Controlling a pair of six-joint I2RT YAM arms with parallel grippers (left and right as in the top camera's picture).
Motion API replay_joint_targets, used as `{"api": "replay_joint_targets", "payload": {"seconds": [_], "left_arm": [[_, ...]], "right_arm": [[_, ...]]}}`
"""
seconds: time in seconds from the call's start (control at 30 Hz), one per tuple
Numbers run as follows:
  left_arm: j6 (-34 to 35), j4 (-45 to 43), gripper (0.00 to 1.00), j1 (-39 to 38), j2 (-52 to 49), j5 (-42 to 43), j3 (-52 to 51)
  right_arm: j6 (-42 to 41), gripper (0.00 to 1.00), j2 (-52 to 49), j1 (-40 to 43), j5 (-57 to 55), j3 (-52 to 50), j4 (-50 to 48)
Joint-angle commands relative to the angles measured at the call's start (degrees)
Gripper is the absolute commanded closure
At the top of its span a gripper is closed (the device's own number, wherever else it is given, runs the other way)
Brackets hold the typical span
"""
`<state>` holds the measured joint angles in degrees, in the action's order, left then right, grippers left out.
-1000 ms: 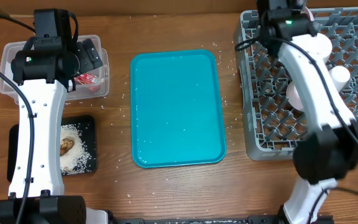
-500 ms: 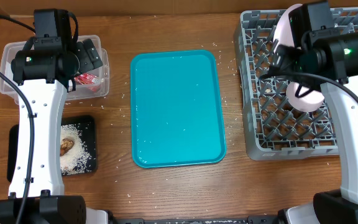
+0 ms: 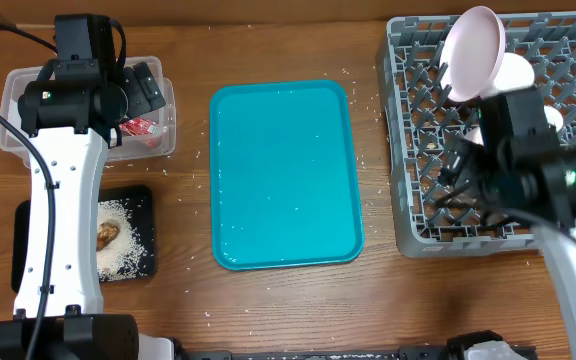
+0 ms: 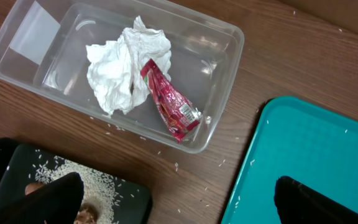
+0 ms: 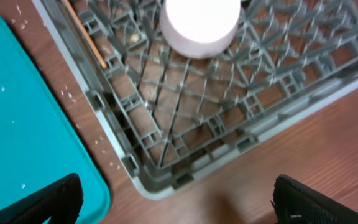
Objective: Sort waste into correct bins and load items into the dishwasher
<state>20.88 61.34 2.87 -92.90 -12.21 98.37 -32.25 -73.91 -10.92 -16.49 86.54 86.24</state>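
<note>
The clear tub (image 4: 225,46) holds the crumpled white napkin (image 4: 120,68) and the red wrapper (image 4: 169,102); it also shows in the overhead view (image 3: 10,108). My left gripper (image 4: 179,205) is open and empty, above the table between the tub, the black rice tray (image 4: 126,196) and the teal tray. The brown lump (image 3: 107,234) lies on the rice. The grey dish rack (image 3: 408,200) holds the pink bowl (image 3: 471,52) on edge and the white cup (image 5: 201,22). My right gripper (image 5: 179,205) is open and empty over the rack's front corner. The plate, green bowl and carrot stick are not clearly seen.
The teal tray (image 3: 286,175) lies mid-table, bare but for rice grains, which also dot the wood around it. A thin brown stick (image 5: 84,34) lies along the rack's left edge. My right arm (image 3: 528,185) covers the rack's near middle.
My right arm has pulled back from the rack's far end to its near side, leaving the pink bowl standing on edge there. The left arm has not moved.
</note>
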Motion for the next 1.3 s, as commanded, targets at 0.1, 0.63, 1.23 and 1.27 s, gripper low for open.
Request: {"api": "replay_joint_targets", "payload": {"seconds": [0.1, 0.63, 1.23, 1.27], "left_arm": [[0.5, 0.0, 0.00, 0.0, 0.3, 0.2, 0.8], [0.5, 0.0, 0.00, 0.0, 0.3, 0.2, 0.8], [0.5, 0.0, 0.00, 0.0, 0.3, 0.2, 0.8], [0.6, 0.0, 0.00, 0.0, 0.3, 0.2, 0.8]], "right_arm": [[-1.0, 0.00, 8.4, -0.3, 13.8, -19.6, -18.0], [-0.8, 0.00, 2.1, -0.3, 17.9, -25.4, -22.3], [7.4, 0.00, 9.0, -0.3, 18.8, -32.5, -38.6], [7.4, 0.00, 10.7, -0.3, 19.1, -34.4, -40.7]]}}
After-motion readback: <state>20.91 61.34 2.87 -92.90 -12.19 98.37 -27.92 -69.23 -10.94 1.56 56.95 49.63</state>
